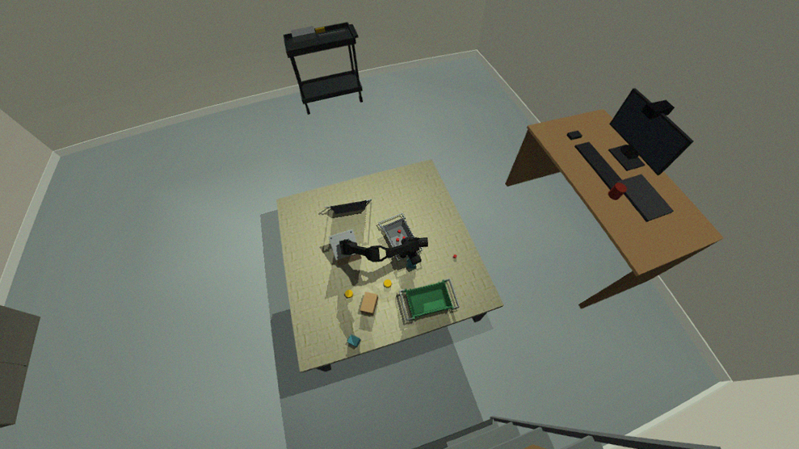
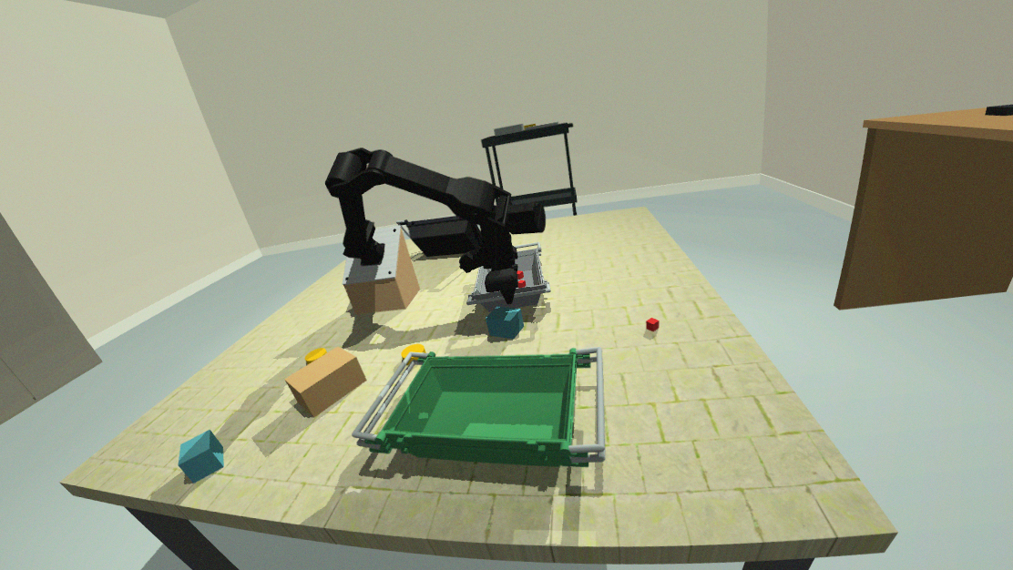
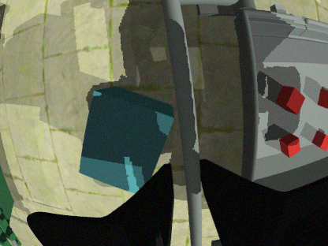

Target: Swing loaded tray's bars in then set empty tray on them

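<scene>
The grey tray (image 1: 392, 229) (image 2: 527, 300) (image 3: 247, 98) stands upright with several small red blocks inside. Its near wire bar (image 3: 183, 87) stands out beyond the end rim; its far bar (image 2: 527, 246) is out over the other end. My gripper (image 2: 507, 296) (image 3: 185, 168) points down at the near end. Its fingers are slightly parted and grip nothing; in the wrist view the near bar runs through the gap between them. An empty green tray (image 1: 429, 299) (image 2: 488, 447) stands upright, bars out. A black tray (image 1: 348, 208) (image 2: 443, 239) is tilted on its side.
A teal block (image 1: 410, 264) (image 2: 505, 322) (image 3: 122, 130) sits close to the near bar. A loose red block (image 1: 455, 256) (image 2: 651, 324), a brown block (image 1: 370, 303) (image 2: 325, 381), two yellow discs and another teal block (image 1: 352, 340) (image 2: 200, 455) lie around the table.
</scene>
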Robot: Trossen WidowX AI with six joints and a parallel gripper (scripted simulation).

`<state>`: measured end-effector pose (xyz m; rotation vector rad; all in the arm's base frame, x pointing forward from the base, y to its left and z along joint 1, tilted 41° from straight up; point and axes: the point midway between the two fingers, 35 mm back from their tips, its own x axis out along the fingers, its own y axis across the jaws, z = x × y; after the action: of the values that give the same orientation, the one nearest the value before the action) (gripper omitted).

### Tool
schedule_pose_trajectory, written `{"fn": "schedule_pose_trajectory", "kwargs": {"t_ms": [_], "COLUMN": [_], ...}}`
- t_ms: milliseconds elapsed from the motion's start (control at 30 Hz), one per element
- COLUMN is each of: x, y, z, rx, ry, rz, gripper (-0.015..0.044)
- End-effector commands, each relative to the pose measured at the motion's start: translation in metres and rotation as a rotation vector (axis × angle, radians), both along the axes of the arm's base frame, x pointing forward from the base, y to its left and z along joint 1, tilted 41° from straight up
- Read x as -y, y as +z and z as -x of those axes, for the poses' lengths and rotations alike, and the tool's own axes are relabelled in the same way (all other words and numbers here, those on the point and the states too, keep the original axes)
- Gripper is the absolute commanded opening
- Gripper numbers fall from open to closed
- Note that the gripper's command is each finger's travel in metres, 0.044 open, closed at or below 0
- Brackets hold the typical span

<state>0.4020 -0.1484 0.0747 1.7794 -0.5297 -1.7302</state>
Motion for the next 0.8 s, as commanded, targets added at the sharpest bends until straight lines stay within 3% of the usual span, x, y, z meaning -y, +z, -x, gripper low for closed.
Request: {"fn": "schedule_pose_trajectory", "kwargs": {"t_ms": [0,400,767], "x": [0.007,-0.026,-0.053], "y": [-0.012,-0.003,-0.021], "z": [0.001,0.006,0.01], "rx": [-0.01,-0.011,-0.011], "ry": [0.006,0.006,0.006], "rz": [-0.002,-0.005,-0.007], "gripper": [0.0083,0.0083,0.0083]}}
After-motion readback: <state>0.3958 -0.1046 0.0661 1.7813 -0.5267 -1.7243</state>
